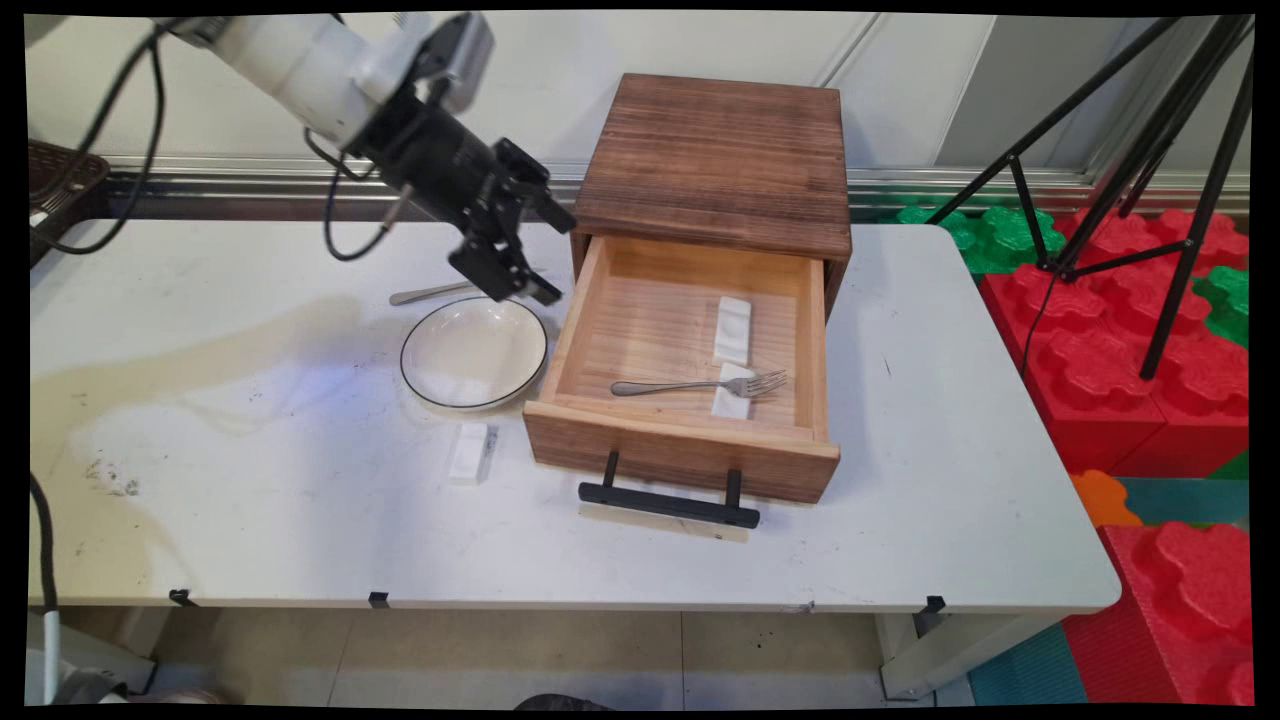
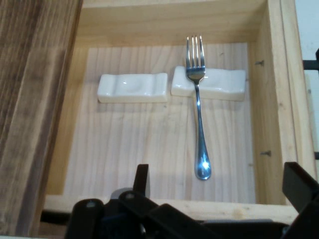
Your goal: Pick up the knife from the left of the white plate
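Wooden cabinet (image 1: 715,160) stands on the white table (image 1: 250,500) with its drawer (image 1: 680,440) pulled out. The black gripper (image 1: 535,255) hangs with fingers spread and empty above the drawer's left edge, near a white plate (image 1: 473,353). From the hand view, a fork (image 2: 199,114) lies inside the drawer, its tines resting on one of two white cutlery rests (image 2: 219,83).

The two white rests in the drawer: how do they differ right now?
The front rest carries the fork, whose neck lies across it; the back rest is bare. The front rest lies nearer the drawer's handle, the back rest deeper in, toward the cabinet. Both are white, oblong, end to end on the drawer floor.
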`<state>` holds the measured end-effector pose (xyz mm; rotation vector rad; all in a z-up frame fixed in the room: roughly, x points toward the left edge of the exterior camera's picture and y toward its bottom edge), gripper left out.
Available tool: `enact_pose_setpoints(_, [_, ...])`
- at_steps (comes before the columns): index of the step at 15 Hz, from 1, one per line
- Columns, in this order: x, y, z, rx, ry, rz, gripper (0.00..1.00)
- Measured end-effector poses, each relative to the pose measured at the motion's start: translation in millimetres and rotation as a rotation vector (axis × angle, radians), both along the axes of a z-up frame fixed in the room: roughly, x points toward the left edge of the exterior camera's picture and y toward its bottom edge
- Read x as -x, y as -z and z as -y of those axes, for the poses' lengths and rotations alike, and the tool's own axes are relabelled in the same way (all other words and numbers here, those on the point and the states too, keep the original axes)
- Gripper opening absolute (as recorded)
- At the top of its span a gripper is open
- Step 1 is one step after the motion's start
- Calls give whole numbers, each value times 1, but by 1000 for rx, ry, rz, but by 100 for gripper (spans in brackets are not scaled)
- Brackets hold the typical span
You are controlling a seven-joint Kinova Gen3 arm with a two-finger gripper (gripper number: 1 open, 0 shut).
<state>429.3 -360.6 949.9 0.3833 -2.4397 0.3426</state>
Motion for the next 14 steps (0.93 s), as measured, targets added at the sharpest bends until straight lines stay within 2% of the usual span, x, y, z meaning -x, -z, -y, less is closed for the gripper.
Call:
enact_pose_setpoints(8, [-37,-21,-14,-17,-3,-47,100])
enact_pose_setpoints(11, [-46,-22,-15,-17,-22,-38,100])
enact_pose_setpoints(14, [-64,-16,-12,-17,-64,2,100])
